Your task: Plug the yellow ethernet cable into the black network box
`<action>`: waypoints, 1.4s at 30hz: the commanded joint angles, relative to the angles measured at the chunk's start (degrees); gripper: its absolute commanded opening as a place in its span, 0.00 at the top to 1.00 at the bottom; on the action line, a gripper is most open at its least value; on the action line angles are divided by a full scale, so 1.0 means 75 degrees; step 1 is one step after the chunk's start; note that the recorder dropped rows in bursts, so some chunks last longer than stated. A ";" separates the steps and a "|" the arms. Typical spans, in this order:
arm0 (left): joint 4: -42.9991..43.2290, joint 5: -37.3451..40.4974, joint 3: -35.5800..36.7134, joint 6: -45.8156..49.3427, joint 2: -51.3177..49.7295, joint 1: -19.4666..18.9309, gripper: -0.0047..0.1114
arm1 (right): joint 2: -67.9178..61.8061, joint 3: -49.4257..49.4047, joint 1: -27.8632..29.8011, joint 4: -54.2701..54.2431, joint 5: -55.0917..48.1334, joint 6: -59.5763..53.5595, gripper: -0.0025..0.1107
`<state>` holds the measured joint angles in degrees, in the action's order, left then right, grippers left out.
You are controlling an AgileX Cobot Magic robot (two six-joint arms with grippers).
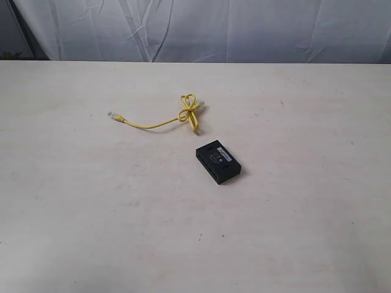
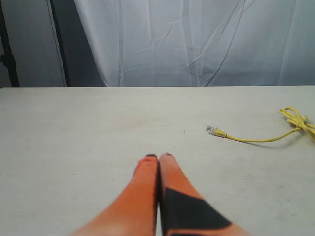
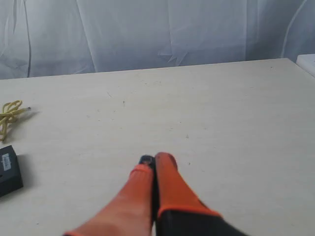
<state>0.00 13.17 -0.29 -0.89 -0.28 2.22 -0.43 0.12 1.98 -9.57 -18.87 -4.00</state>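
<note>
The yellow ethernet cable (image 1: 160, 119) lies on the pale table, its clear plug (image 1: 112, 115) pointing left and its knotted loop (image 1: 188, 107) farther back. Just in front of the loop sits the black network box (image 1: 218, 160), flat, with a pale label on top. Neither arm appears in the exterior view. My left gripper (image 2: 158, 157) is shut with nothing in it; the cable's plug (image 2: 211, 129) lies apart from it. My right gripper (image 3: 155, 160) is also shut and empty, with the box (image 3: 9, 172) and the loop (image 3: 10, 114) off to its side.
A wrinkled white curtain (image 1: 201, 27) hangs behind the table's far edge (image 1: 195, 62). A dark stand (image 2: 10, 44) shows beside the curtain in the left wrist view. A white object (image 3: 307, 61) sits at the table corner in the right wrist view.
</note>
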 commanded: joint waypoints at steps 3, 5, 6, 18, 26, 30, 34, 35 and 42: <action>0.0000 0.0017 0.0039 -0.0029 0.0038 -0.0011 0.96 | 0.0057 -0.0017 0.0043 -0.0014 0.0015 -0.0012 0.99; 0.0000 0.0017 0.0039 -0.0029 0.0038 -0.0011 0.96 | 0.0057 -0.0017 0.0043 -0.0014 0.0015 -0.0012 0.99; 0.0000 0.0017 0.0039 -0.0029 0.0038 -0.0011 0.96 | 0.0057 -0.0017 0.0043 -0.0014 0.0015 -0.0012 0.99; -0.4215 -0.2486 0.0039 -0.0223 0.0038 -0.0011 0.96 | 0.0057 -0.0017 0.0029 -0.3283 0.3237 0.0019 0.99; -0.4148 -0.3723 -0.0580 -0.0892 -0.0003 0.0020 0.96 | 0.0057 0.0322 0.0029 -0.3282 0.2798 -0.0030 0.99; -0.3121 -0.2699 -0.1733 -0.0825 -0.1403 0.0020 0.96 | -0.0077 0.0509 0.0029 -0.2794 0.2813 -0.0049 0.99; -0.1660 -0.1159 -0.3233 -0.0825 -0.3309 0.0020 0.96 | -0.0280 0.0509 0.0029 -0.2219 0.2754 -0.0066 0.99; -0.1380 -0.0734 -0.3661 -0.0814 -0.3827 0.0020 0.96 | -0.0292 0.0509 0.0029 -0.2161 0.2755 -0.0066 0.99; -0.1648 0.1979 -0.6001 0.1089 -0.6679 0.0020 0.96 | -0.0292 0.0509 0.0029 -0.2053 0.2741 -0.0066 0.99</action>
<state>-9.49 19.12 -39.72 0.00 -43.54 2.22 -2.44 3.70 1.98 -25.78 1.86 -4.12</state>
